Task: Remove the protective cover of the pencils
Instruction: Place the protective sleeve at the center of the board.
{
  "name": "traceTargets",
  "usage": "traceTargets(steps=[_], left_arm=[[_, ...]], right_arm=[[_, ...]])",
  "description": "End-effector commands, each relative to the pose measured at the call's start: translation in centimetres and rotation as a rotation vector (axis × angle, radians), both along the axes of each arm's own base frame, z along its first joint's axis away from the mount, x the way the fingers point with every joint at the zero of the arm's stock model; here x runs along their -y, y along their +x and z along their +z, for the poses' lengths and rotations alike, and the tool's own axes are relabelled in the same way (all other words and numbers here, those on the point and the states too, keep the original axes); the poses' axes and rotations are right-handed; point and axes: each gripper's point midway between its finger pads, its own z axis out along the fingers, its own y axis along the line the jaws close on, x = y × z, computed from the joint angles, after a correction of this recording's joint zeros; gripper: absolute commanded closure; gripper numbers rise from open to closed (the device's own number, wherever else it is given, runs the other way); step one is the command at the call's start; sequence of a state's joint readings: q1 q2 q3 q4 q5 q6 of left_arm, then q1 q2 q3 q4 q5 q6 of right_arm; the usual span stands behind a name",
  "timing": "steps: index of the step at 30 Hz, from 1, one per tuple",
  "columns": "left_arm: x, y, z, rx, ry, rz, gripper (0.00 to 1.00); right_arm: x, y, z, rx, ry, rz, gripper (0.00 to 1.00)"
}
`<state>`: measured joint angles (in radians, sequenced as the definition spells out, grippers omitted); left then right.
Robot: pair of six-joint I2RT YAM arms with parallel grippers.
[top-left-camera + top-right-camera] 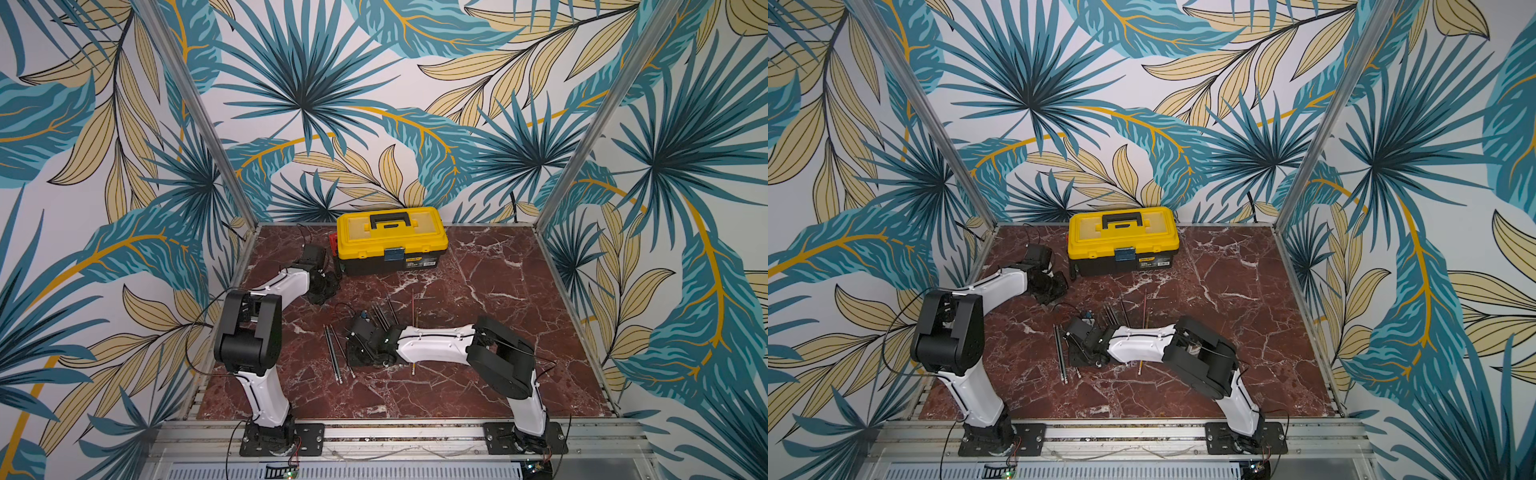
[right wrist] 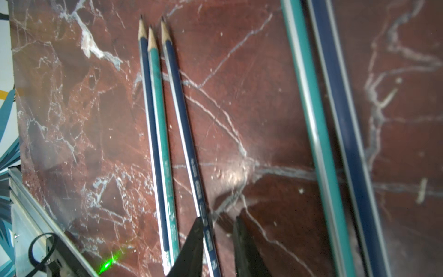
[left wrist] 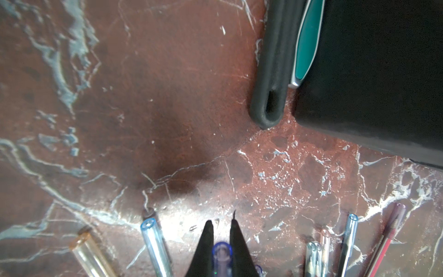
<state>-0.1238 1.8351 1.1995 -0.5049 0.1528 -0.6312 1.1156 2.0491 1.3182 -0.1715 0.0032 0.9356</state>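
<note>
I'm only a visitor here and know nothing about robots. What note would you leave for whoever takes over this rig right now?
Left gripper: shut on a bluish protective cap beside the toolbox; loose caps lie around it.
Right gripper: open over three pencils with bare tips.
Done: at least those three uncapped.
Left: set down the held cap, then check the other pencils, whose tips I cannot make out.

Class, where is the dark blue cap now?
Left wrist view: the dark blue cap sits between the left pincer's fingers, loose caps lying either side.
</note>
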Motion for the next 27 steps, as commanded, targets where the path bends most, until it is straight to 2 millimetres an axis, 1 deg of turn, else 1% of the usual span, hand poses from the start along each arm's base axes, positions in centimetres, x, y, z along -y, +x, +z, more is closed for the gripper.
traceTargets(steps=[1, 4, 6, 11, 15, 19, 23, 27], left_arm=[[-0.1, 0.9, 0.4, 0.007, 0.031, -0.014, 1.00], [0.0, 1.1, 0.1, -0.005, 0.032, -0.021, 1.00], [-0.3, 0.8, -0.4, -0.026, 0.055, -0.018, 1.00], [-0.3, 0.7, -0.7, -0.047, 0.054, -0.013, 1.00], [-0.4, 0.4, -0.6, -0.054, 0.052, -0.004, 0.98], [-0.2, 0.1, -0.9, -0.073, 0.044, -0.010, 0.96], [-0.3, -0.1, -0.9, -0.082, 0.045, -0.005, 0.92], [-0.4, -0.2, -0.9, -0.087, 0.051, -0.008, 0.88]], right_arm=[[0.5, -2.0, -1.6, -0.038, -0.027, 0.013, 0.75], [0.0, -2.8, -2.1, -0.045, -0.026, 0.026, 0.75], [-0.2, -3.1, -2.6, -0.064, -0.021, 0.028, 0.75], [-1.0, -3.8, -2.4, -0.071, 0.002, 0.042, 0.75], [-1.4, -3.7, -1.7, -0.057, 0.012, 0.043, 0.75], [-1.1, -3.4, -1.6, -0.038, -0.016, 0.038, 0.75], [-1.4, -3.1, -1.2, -0.026, -0.008, 0.042, 0.75], [-1.0, -2.5, 0.0, 0.009, -0.055, 0.044, 0.75]])
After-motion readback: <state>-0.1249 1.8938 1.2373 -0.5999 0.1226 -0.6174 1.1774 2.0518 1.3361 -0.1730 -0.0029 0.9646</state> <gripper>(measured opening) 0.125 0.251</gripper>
